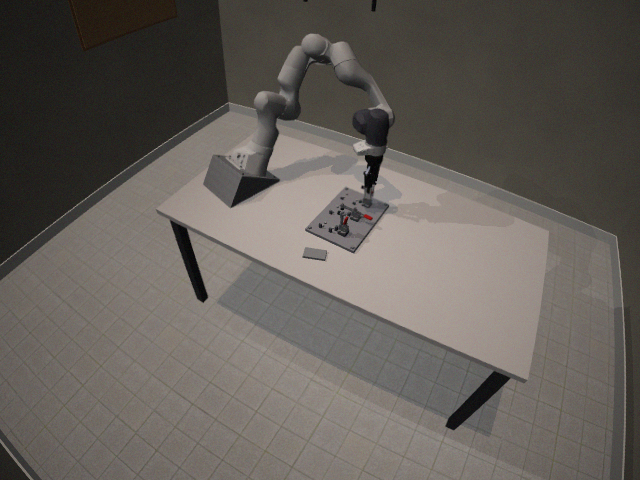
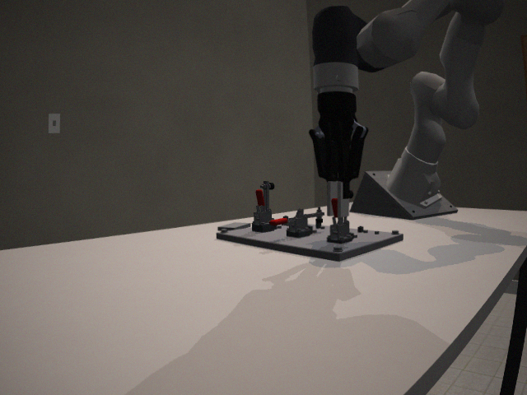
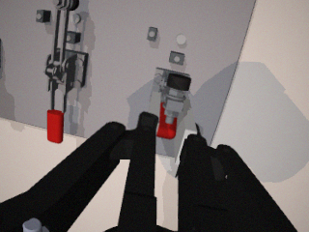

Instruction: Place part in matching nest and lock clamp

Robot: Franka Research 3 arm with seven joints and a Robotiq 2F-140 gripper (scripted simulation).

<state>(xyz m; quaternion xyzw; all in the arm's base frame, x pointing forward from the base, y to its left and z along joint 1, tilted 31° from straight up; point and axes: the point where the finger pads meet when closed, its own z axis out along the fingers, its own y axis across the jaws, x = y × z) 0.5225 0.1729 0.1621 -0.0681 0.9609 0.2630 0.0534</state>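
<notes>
The grey fixture plate (image 1: 324, 227) (image 2: 374, 240) (image 3: 123, 0) carries three toggle clamps with red handles. My gripper (image 1: 368, 198) (image 2: 338, 205) (image 3: 167, 109) points straight down over the clamp nearest the robot base and is shut on that clamp's red handle (image 2: 334, 206) (image 3: 166, 127), which stands upright. The middle clamp's handle (image 1: 366, 217) (image 2: 278, 220) (image 3: 56, 126) lies flat. The third clamp's handle (image 1: 342, 222) (image 2: 259, 197) stands upright. The part, a flat grey slab (image 1: 315, 253) (image 2: 234, 225), lies on the table beside the plate's far end from the gripper.
The robot's wedge-shaped base mount (image 1: 235, 180) (image 2: 391, 199) stands near the middle of the table's left end. Small pads and blocks (image 3: 181, 41) dot the plate around the clamps. The white table (image 1: 439, 279) extends wide to the right of the plate.
</notes>
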